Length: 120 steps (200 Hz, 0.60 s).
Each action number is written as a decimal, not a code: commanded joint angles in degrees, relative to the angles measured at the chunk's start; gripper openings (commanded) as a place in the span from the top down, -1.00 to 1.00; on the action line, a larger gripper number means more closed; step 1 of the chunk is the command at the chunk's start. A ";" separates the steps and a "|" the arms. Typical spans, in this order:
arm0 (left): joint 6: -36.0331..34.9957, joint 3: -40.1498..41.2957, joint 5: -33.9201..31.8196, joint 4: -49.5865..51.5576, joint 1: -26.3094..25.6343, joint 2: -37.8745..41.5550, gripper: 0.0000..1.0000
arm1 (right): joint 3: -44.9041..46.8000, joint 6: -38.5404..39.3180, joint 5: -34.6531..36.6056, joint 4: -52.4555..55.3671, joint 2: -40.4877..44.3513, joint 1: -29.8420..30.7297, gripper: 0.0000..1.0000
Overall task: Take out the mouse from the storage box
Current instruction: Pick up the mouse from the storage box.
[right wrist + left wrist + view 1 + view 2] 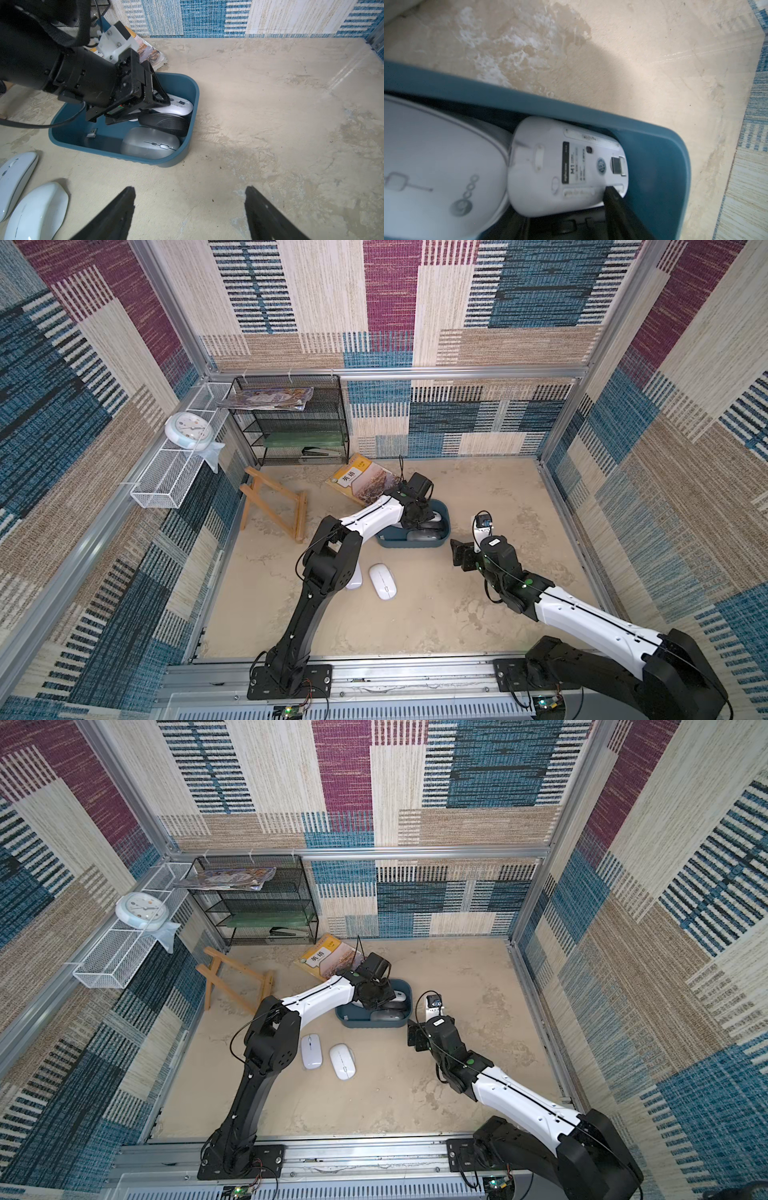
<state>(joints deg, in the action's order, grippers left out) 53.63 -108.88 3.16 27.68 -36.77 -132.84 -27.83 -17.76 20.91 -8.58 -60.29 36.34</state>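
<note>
The teal storage box (409,545) sits mid-table and holds several mice: a grey one (149,143), a black one (166,123) and a white mouse (550,166) lying underside up by the far wall. Another white mouse (425,155) lies beside it. My left gripper (149,108) reaches into the box and straddles the upturned white mouse. One of its fingers (614,199) touches the mouse's underside; the other is hidden, so no firm grip shows. My right gripper (190,195) hovers open over bare table to the right of the box, with nothing in it.
Two white mice (311,1050) (342,1060) lie on the table in front of the box. A small USB dongle (92,133) lies inside it. A book (365,485), a wooden easel (274,506), a black mesh rack (291,423) and a white wire basket (174,477) stand behind and to the left.
</note>
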 commanded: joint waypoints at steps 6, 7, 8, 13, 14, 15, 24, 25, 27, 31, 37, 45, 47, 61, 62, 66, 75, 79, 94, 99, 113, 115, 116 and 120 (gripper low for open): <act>-1.95 2.38 -0.45 -6.58 -0.23 1.18 -0.25 | 0.09 -0.34 -0.27 -1.88 0.00 0.03 -0.72; -1.99 2.45 -0.36 -6.80 -0.23 1.22 -0.25 | 0.09 -0.34 -0.27 -1.88 0.00 0.03 -0.72; -2.06 2.49 -0.26 -6.91 -0.23 1.29 -0.25 | 0.07 -0.32 -0.32 -1.88 -0.04 0.04 -0.72; -2.19 2.83 0.12 -7.73 -0.23 1.37 -0.24 | 0.14 -0.35 -0.18 -1.88 -0.09 0.05 -0.72; -2.25 2.85 0.15 -7.77 -0.27 1.36 -0.24 | 0.14 -0.35 -0.21 -1.88 -0.09 0.05 -0.72; -2.23 2.91 0.16 -7.84 -0.29 1.40 -0.24 | 0.15 -0.35 -0.28 -1.88 -0.09 0.05 -0.72; -2.31 3.28 0.02 -8.35 -0.32 1.45 -0.24 | 0.15 -0.36 -0.28 -1.97 -0.09 0.05 -0.72; -2.35 3.35 0.06 -8.48 -0.40 1.44 -0.24 | 0.15 -0.35 -0.27 -2.01 -0.09 0.05 -0.72; -2.33 3.53 0.13 -8.73 -0.36 1.48 -0.24 | 0.15 -0.35 -0.26 -2.02 -0.09 0.05 -0.72; -2.22 4.05 0.30 -9.63 -0.39 1.67 -0.24 | 0.15 -0.35 -0.34 -2.05 -0.09 0.03 -0.72; -1.92 5.09 0.61 -11.11 -0.33 1.92 -0.26 | 0.22 -0.34 -0.47 -2.20 -0.17 0.05 -0.72; -1.41 6.62 1.33 -13.76 -0.31 2.29 -0.27 | 0.15 -0.28 -0.61 -2.23 -0.35 0.05 -0.73; -1.28 6.87 1.57 -14.38 -0.31 2.38 -0.28 | 0.15 -0.33 -0.65 -2.25 -0.39 0.05 -0.73; -0.55 8.91 2.98 -18.67 -0.32 2.91 -0.30 | 0.15 -0.38 -0.86 -2.28 -0.68 0.16 -0.73; -0.50 9.06 3.08 -18.96 -0.32 2.92 -0.30 | 0.15 -0.36 -0.87 -2.26 -0.69 0.10 -0.73; -0.15 9.59 3.51 -20.01 -0.32 3.05 -0.31 | 0.15 -0.28 -0.88 -2.39 -0.76 0.05 -0.73; 0.27 10.74 4.47 -22.78 -0.31 3.36 -0.31 | 0.15 -0.28 -0.93 -2.37 -0.88 0.05 -0.73; 0.38 11.22 4.76 -23.69 -0.32 3.52 -0.31 | 0.08 -0.30 -0.97 -2.38 -0.95 0.05 -0.73; 0.70 12.40 4.78 -25.53 -0.29 4.18 -0.31 | 0.06 -0.26 -1.05 -2.39 -1.04 0.05 -0.73; 0.77 12.72 4.46 -25.66 -0.27 4.40 -0.31 | 0.06 -0.31 -1.07 -2.40 -1.05 0.01 -0.73; 1.29 14.34 4.03 -27.60 -0.16 5.15 -0.32 | 0.06 -0.22 -1.27 -2.45 -1.10 0.05 -0.73; 1.43 14.58 3.93 -27.97 -0.15 5.24 -0.32 | 0.04 -0.25 -1.30 -2.48 -1.11 0.05 -0.73; 1.50 14.75 3.90 -28.18 -0.10 5.28 -0.32 | 0.05 -0.25 -1.30 -2.45 -1.13 0.05 -0.73; 1.71 15.22 3.79 -28.87 -0.14 5.50 -0.33 | 0.06 -0.26 -1.37 -2.42 -1.22 0.06 -0.73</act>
<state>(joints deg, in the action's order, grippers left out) 54.02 -95.44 6.31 6.20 -36.99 -128.84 -27.83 -17.76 20.25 -9.34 -61.28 36.36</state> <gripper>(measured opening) 0.659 0.865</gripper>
